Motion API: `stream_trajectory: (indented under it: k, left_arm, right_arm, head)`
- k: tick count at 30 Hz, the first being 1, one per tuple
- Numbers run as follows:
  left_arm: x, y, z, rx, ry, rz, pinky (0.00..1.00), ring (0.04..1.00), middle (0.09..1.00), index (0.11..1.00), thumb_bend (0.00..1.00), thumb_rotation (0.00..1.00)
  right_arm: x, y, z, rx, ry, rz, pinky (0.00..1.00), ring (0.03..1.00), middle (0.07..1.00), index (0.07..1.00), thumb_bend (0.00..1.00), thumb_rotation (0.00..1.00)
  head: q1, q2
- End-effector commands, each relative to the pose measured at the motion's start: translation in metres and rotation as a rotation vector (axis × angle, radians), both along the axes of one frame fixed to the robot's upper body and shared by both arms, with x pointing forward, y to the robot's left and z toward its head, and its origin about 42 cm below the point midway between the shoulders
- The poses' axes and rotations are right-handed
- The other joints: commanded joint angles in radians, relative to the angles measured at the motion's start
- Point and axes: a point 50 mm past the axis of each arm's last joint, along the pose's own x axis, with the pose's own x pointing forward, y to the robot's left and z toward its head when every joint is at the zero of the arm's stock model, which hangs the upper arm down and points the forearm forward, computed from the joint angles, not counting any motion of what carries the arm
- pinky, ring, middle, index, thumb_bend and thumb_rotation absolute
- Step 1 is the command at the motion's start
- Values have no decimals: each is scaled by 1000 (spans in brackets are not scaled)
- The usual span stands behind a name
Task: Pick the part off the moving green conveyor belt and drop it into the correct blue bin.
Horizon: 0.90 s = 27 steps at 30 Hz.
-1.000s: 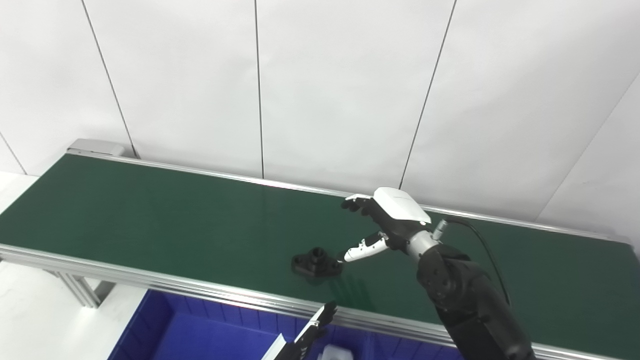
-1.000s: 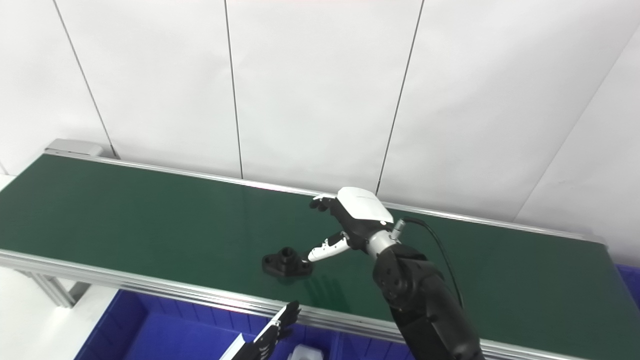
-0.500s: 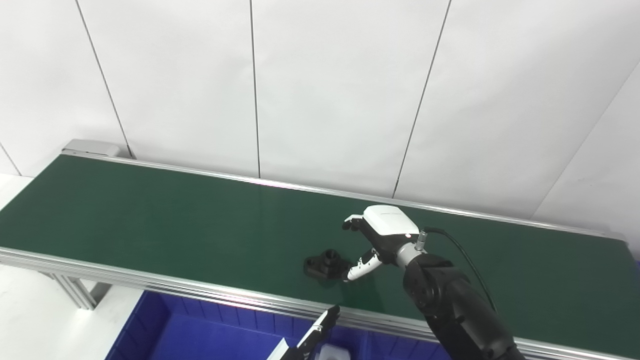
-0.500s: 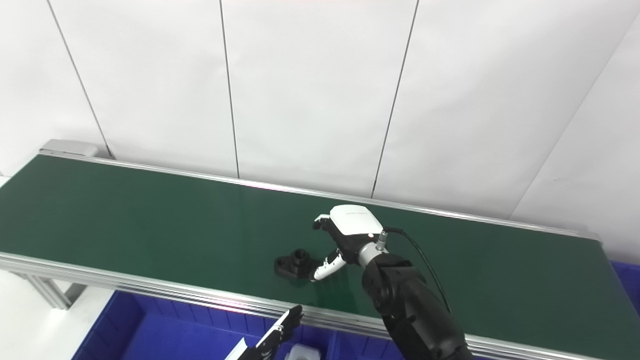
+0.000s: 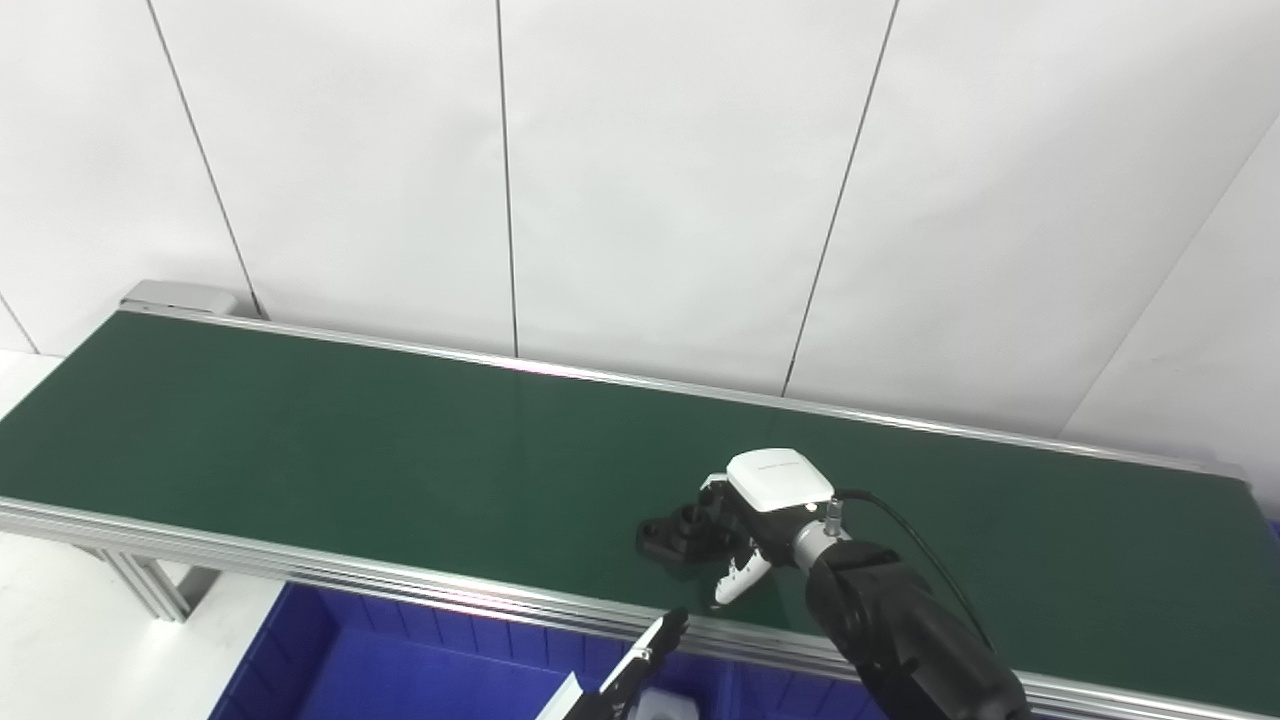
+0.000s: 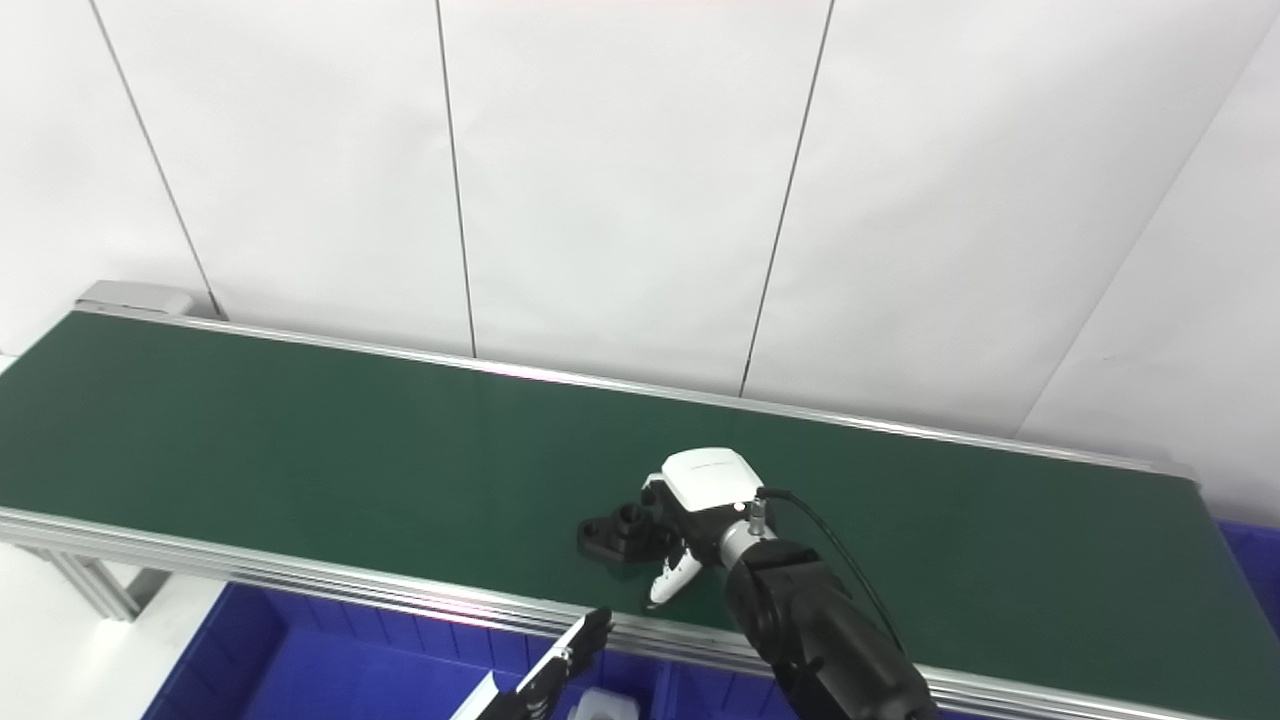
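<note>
A black part (image 5: 672,535) with a round socket lies on the green conveyor belt (image 5: 350,440), near its front rail. My right hand (image 5: 765,500) is low over the belt at the part's right side. Its fingers (image 5: 712,505) touch the part's far right end, and its thumb (image 5: 735,585) points down toward the front rail, apart from the part. The hand is open and not closed on the part. My left hand (image 5: 630,675) is at the bottom edge, fingers straight, over a blue bin (image 5: 400,670) below the belt. It holds nothing.
A white object (image 5: 665,705) lies in the blue bin under my left hand. A second blue bin (image 6: 1255,560) shows at the right end of the belt. Aluminium rails (image 5: 300,570) edge the belt. A white panelled wall stands behind.
The part has ridden the belt to the right. My right hand has come down and toward the front rail, from above the part to touching it. The left hand has hardly moved.
</note>
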Motion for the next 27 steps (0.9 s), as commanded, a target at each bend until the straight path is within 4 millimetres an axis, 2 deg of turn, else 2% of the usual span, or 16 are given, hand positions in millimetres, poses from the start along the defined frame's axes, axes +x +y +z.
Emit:
stream_trajectory:
  k: [1,5,9,10,11,12,13,14,17,19,22,24,27]
  left_arm:
    - [2,0,10,-18,-48,-6,995,1000,1000,1000,775,625]
    - [2,-1,10,-24,-49,-5,995,1000,1000,1000,767,622]
    - [1,-1,10,-34,-44,-1,999,1000,1000,1000,762,618]
    - [1,-1,11,-36,-43,0,1000,1000,1000,1000,762,619]
    - [0,-1,11,-37,-44,1,1000,1000,1000,1000,762,619]
    - [0,-1,11,-37,-44,2,1000,1000,1000,1000,759,620]
    - [0,-1,11,-36,-45,4,1000,1000,1000,1000,757,622]
    - [0,-1,11,-36,-45,6,1000,1000,1000,1000,757,625]
    - [-1,0,11,-43,-40,12,1000,1000,1000,1000,760,624]
    - [0,0,11,-43,-40,12,1000,1000,1000,1000,759,623]
    - [0,1,11,-39,-38,12,1000,1000,1000,1000,761,632]
    - [0,1,11,-40,-40,12,1000,1000,1000,1000,758,633]
    - [1,2,10,-50,-42,15,1000,1000,1000,1000,749,627]
  right_arm:
    - [-3,12,-5,-12,14,58,568,697,740,783,751,307]
    - [-3,17,-12,-1,28,65,548,677,737,784,753,311]
    - [-5,18,-19,21,30,61,487,611,711,772,704,238]
    - [-6,18,-21,28,26,60,451,565,681,760,673,195]
    - [-6,19,-22,42,20,59,446,558,676,759,670,189]
    - [-7,19,-24,54,12,61,412,511,586,746,612,97]
    - [-8,20,-25,72,0,67,375,462,537,720,582,49]
    - [-9,21,-26,90,-11,73,326,403,504,586,547,20]
    - [-11,22,-28,128,-44,100,254,325,479,498,524,1]
    - [-12,23,-29,144,-53,104,242,316,446,512,519,0]
    - [-14,24,-30,154,-55,103,286,368,435,537,515,0]
    - [-14,25,-30,157,-58,105,276,356,427,539,515,0]
    - [-16,26,-31,157,-56,105,260,338,468,501,521,0]
  head:
    - [-1,2]
    - [-3,6]
    - [-4,12]
    - [-2,15]
    - [-2,15]
    - [0,16]
    - [0,16]
    - [0,17]
    - [-2,18]
    - [-3,18]
    - [-3,20]
    - [-4,19]
    - [-4,17]
